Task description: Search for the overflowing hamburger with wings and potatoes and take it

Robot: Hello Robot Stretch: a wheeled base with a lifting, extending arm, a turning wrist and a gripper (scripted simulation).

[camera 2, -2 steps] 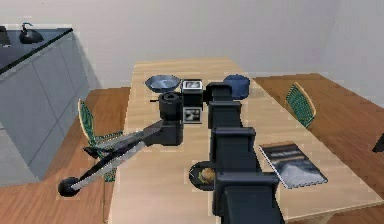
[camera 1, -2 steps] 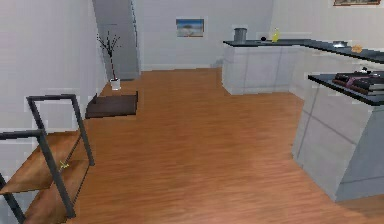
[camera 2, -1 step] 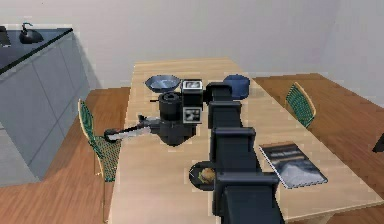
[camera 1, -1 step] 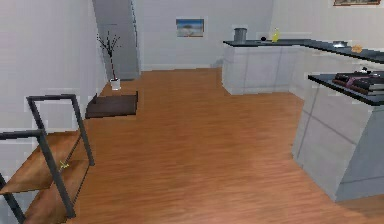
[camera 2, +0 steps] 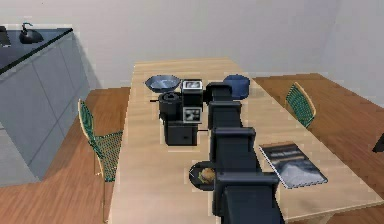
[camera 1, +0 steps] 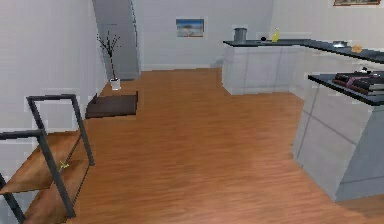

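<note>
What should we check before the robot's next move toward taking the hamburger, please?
1. Arm over the table: ok.
2. Target confirmed: cannot tell; a small brownish thing lies on a dark plate beside the arm.
3. Gripper at that plate: not ok; it sits farther out along the table.
4. Gripper free of any load: cannot tell; a blue bowl stands just behind it.
5. Room around the plate: ok; the striped flat thing lies across the arm from it.

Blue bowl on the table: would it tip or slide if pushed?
The blue bowl looks wide and shallow, so it likely slides on the smooth table rather than tips. It seems rigid, perhaps breakable.
</note>
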